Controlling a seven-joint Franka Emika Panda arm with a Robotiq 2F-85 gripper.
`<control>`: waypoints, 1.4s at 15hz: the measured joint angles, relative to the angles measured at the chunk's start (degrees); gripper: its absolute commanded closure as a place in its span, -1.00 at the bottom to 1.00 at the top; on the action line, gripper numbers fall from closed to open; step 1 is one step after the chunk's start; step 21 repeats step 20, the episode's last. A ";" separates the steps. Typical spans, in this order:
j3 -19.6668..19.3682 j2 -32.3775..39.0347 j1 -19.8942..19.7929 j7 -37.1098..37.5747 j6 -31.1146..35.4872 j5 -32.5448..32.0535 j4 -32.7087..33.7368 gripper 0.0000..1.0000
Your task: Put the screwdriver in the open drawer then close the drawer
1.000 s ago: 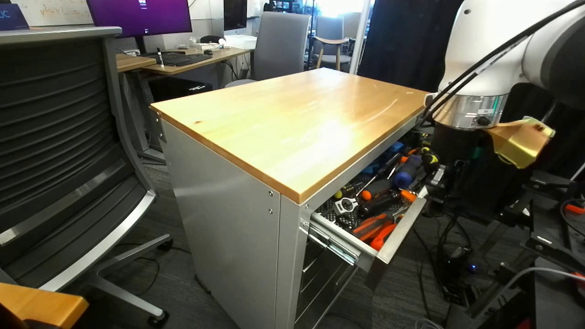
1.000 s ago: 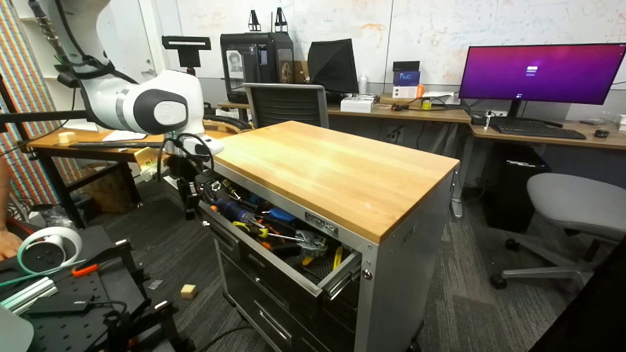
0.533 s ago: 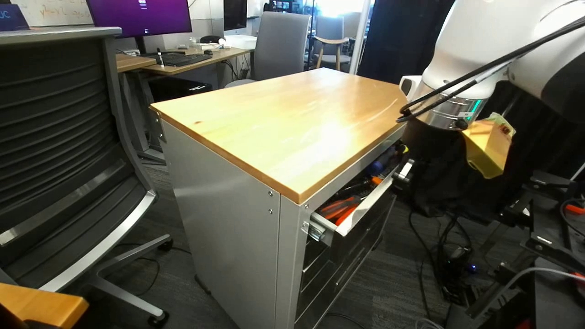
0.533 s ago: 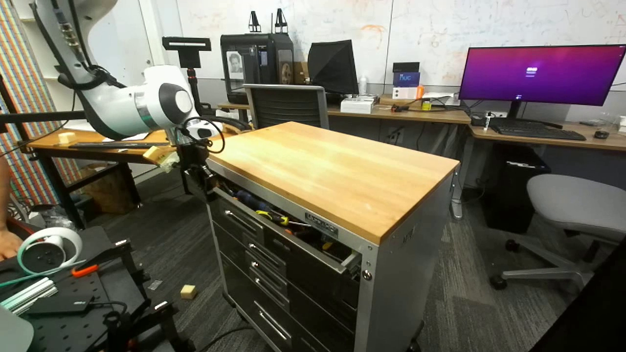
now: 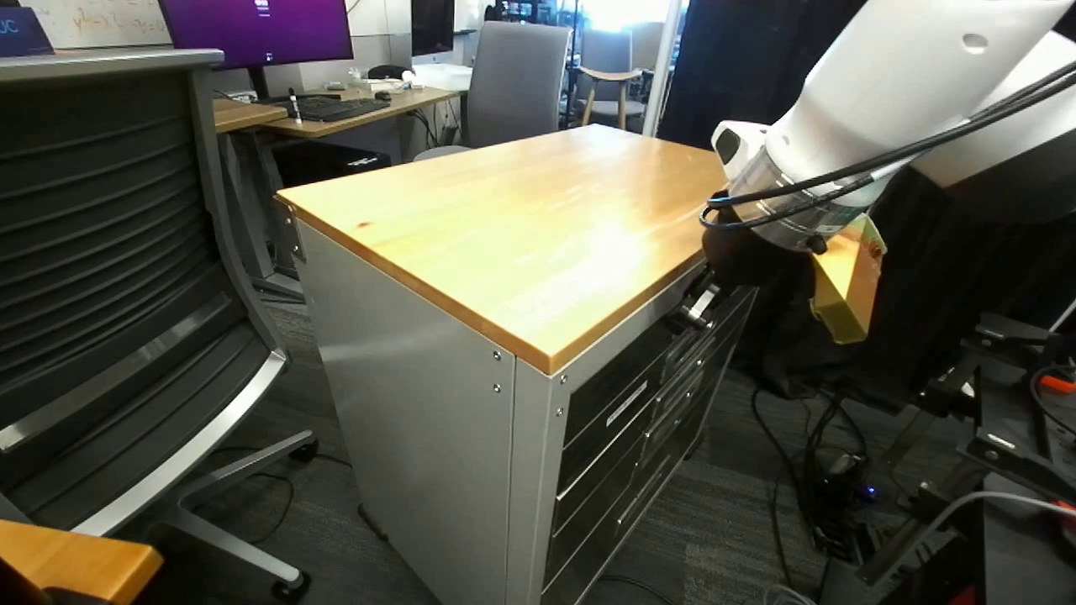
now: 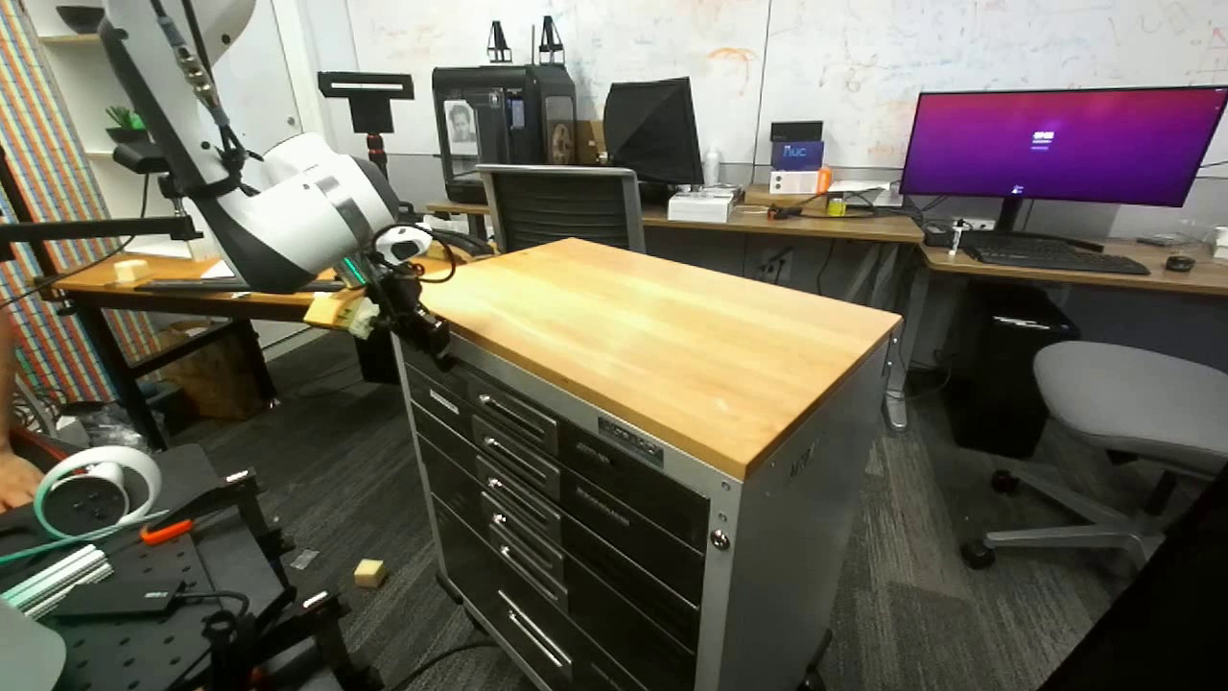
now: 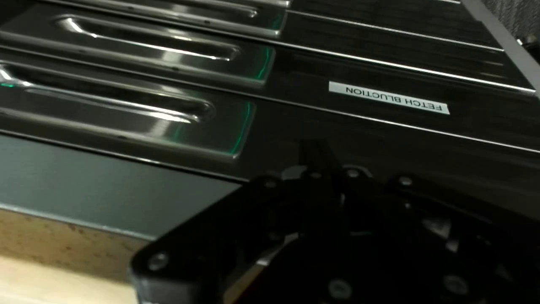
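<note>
The drawer (image 5: 612, 368), the topmost black front under the light wooden top, stands fully shut in both exterior views (image 6: 633, 475). Its front and long recessed handle fill part of the wrist view (image 7: 270, 139). My gripper (image 7: 318, 158) is dark, with its fingers together and nothing visible between them. It is at the upper part of the drawer front, near one end, in both exterior views (image 5: 685, 315) (image 6: 443, 357). Whether the fingertips touch the front is too dark to tell. The screwdriver is out of view; the drawer's inside is hidden.
The cabinet's wooden top (image 5: 538, 227) overhangs beside my wrist. Lower drawers (image 6: 537, 537) sit below, one labelled. A cart with black rails and tools (image 6: 173, 576) stands in front of the cabinet. An office chair (image 5: 126, 252) stands by the cabinet's side.
The drawer has slid in from open, tools showing, to fully shut. My gripper has moved with it toward the cabinet, and the wrist has tilted.
</note>
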 measured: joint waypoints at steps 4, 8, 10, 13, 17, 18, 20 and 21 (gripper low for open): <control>-2.92 0.25 2.50 9.84 3.26 -9.87 0.29 0.01; 0.91 -5.06 -2.96 -1.67 6.02 0.94 -4.19 -0.61; 6.25 -9.62 -8.15 -9.89 5.47 9.44 -7.65 -0.92; 19.02 -14.56 -18.04 -20.92 5.11 23.40 -12.54 -1.00; 37.26 -14.99 -27.80 -31.63 0.91 42.66 -15.09 -1.00; 41.69 -15.03 -30.17 -34.02 -1.07 47.60 -14.55 -1.00; 46.34 -15.17 -32.97 -36.39 -3.41 51.97 -13.28 -1.00; 46.34 -15.17 -32.97 -36.39 -3.41 51.97 -13.28 -1.00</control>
